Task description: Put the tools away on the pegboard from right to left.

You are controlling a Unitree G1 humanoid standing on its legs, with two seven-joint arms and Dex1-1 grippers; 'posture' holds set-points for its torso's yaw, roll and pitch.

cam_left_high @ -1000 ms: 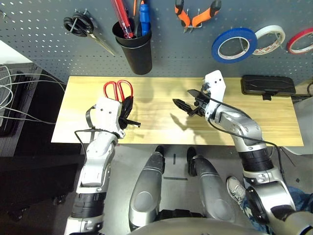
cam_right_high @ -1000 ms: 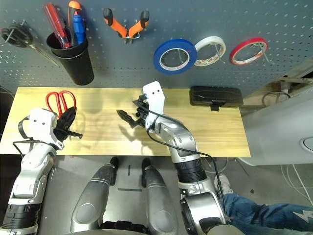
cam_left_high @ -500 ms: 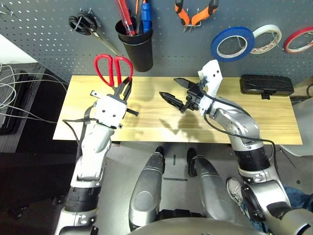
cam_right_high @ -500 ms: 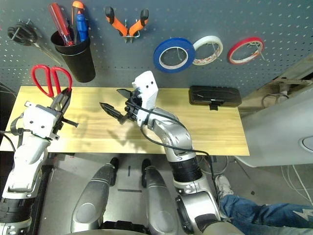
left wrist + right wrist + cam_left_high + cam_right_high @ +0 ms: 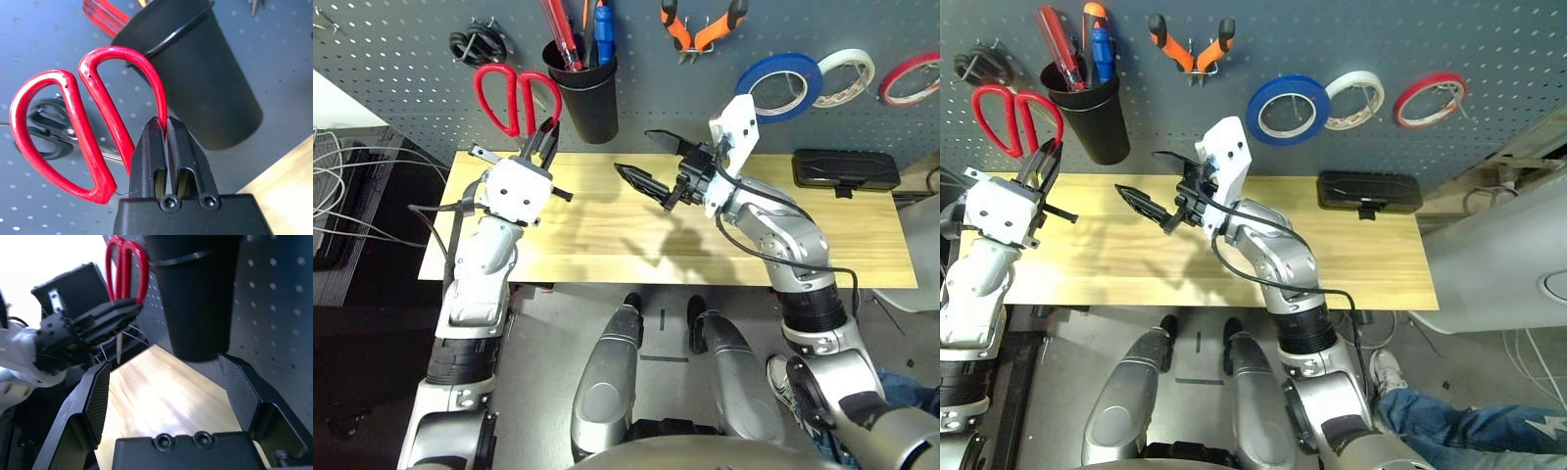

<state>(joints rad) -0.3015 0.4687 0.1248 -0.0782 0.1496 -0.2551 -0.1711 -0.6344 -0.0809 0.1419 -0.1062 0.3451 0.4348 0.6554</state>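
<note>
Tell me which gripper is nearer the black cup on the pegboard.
Left. The left gripper, clamping the red-handled scissors, sits just beside the black cup; the open right gripper hangs below it, farther off.

A pale wooden table [image 5: 607,230] stands against a dark grey perforated wall [image 5: 1351,39]. Under and in front of it the floor [image 5: 548,392] is grey, with short black marks [image 5: 662,338]. Off the table's left end sits dark furniture [image 5: 362,215], perhaps a cabinet, with thin white cables [image 5: 333,166] draped over it and a white surface [image 5: 337,108] behind. Past the right end a large pale grey rounded body [image 5: 1508,264] fills the corner, with wooden boards [image 5: 1518,157] above it. Light is even, and shadows on the wood are soft.
</note>
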